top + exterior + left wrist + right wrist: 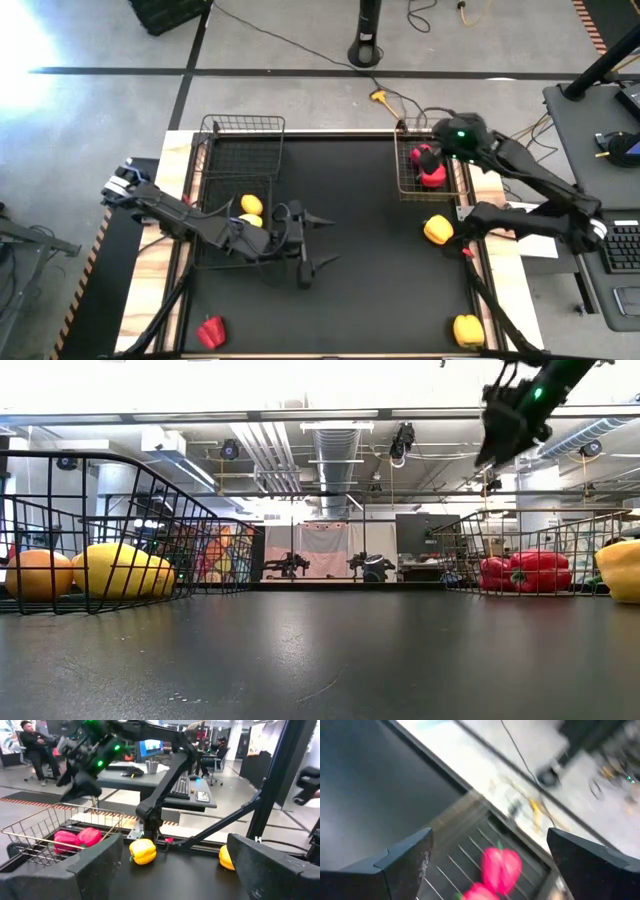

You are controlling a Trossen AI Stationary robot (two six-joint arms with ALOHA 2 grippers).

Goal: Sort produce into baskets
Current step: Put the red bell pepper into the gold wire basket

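Right pincer [432, 160] hangs over the right-hand basket [404, 190] at the far right of the desk [350, 240]; jaws spread wide, nothing between them; straight below it in the right wrist view the red peppers [500, 865] lie on the basket floor; I read that as a drop just done, so this arm needs its next piece.

Left pincer [318, 240] sits low near desk centre, jaws wide, empty, pointing across toward the right side; the left basket [240, 130] is just behind it with three yellow-orange ovals [251, 206] inside.

Loose produce on the desk: a yellow bell pepper [438, 229] just outside the right basket on its near side; a second yellow pepper [468, 328] at the near right corner; a lone red pepper [211, 331] at the near left corner.

The relation that matters: the yellow bell pepper is on the near side of the right pincer, close, almost under that arm's forearm; right arm is clearly nearer to it than the left. It looks lumpy, no clear long axis that I can make out, so approach angle is probably free. The lone red pepper is nearer the left arm, behind its pincer's heading; it would have to swing back for it.
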